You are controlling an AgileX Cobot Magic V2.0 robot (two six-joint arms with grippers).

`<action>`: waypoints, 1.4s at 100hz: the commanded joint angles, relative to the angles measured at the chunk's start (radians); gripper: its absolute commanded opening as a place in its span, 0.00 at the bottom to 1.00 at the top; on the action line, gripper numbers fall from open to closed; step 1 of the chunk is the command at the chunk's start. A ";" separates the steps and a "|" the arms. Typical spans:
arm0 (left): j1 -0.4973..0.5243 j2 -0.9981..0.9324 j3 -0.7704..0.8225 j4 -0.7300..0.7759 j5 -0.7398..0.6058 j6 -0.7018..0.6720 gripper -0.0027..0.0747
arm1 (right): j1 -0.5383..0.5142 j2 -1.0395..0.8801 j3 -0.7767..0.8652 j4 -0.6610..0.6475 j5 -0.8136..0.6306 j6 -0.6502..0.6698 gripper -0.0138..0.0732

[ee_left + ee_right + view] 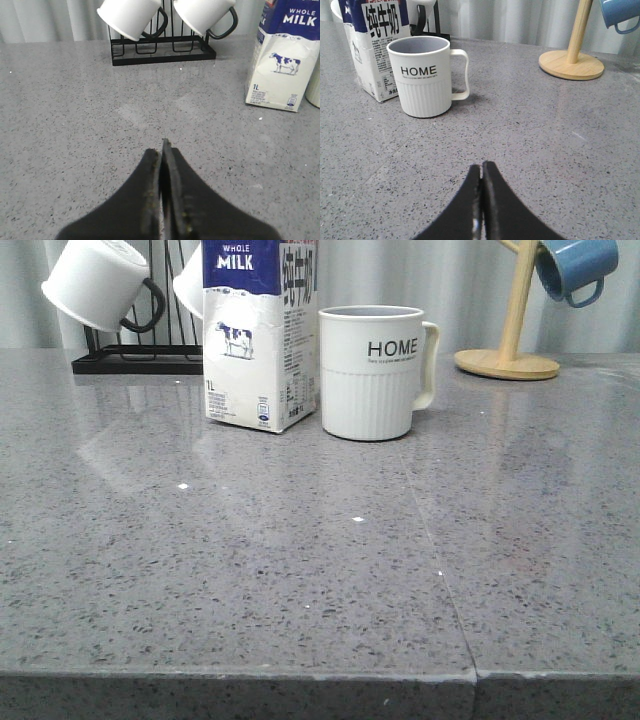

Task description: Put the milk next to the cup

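Observation:
The milk carton [258,335] stands upright on the grey table, its right edge close beside the white ribbed "HOME" cup [372,372], whose handle points right. The carton also shows in the left wrist view [282,57] and the right wrist view [372,47]; the cup shows in the right wrist view [424,76]. My left gripper [161,150] is shut and empty over bare table, well short of the carton. My right gripper [482,167] is shut and empty, short of the cup. Neither gripper shows in the front view.
A black wire rack [140,358] with plain white mugs [95,282] stands at the back left, behind the carton. A wooden mug tree [508,360] with a blue mug [575,267] stands at the back right. A seam runs across the table [440,570].

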 commanded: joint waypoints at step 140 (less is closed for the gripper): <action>0.185 -0.319 0.327 0.063 -0.245 -0.055 0.01 | 0.000 0.004 -0.022 -0.003 -0.070 -0.002 0.08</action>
